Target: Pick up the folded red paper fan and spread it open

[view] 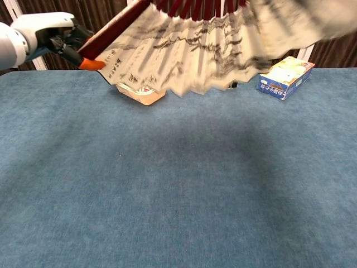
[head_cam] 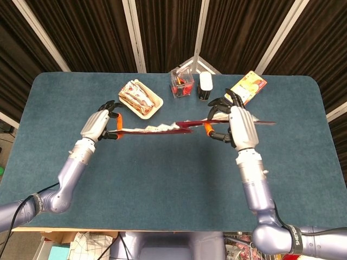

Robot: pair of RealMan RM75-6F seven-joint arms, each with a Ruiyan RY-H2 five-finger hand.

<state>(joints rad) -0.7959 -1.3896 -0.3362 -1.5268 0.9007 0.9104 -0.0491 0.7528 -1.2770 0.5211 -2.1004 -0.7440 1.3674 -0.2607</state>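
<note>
The red paper fan (head_cam: 162, 127) hangs above the table's middle, spread wide between my two hands. From the head view it shows edge-on as a long red line. In the chest view the fan (view: 195, 50) shows its pleated cream paper with ink painting and dark red ribs. My left hand (head_cam: 103, 123) grips the left outer rib, and it also shows at the upper left (view: 47, 34). My right hand (head_cam: 238, 123) holds the right outer rib. The fan's right end is blurred in the chest view.
A tray of snack packets (head_cam: 142, 99) lies behind the fan, left of centre. A clear container with red contents (head_cam: 182, 82) and a dark can (head_cam: 205, 85) stand at the back edge. A yellow and blue box (head_cam: 245, 91) lies at the back right.
</note>
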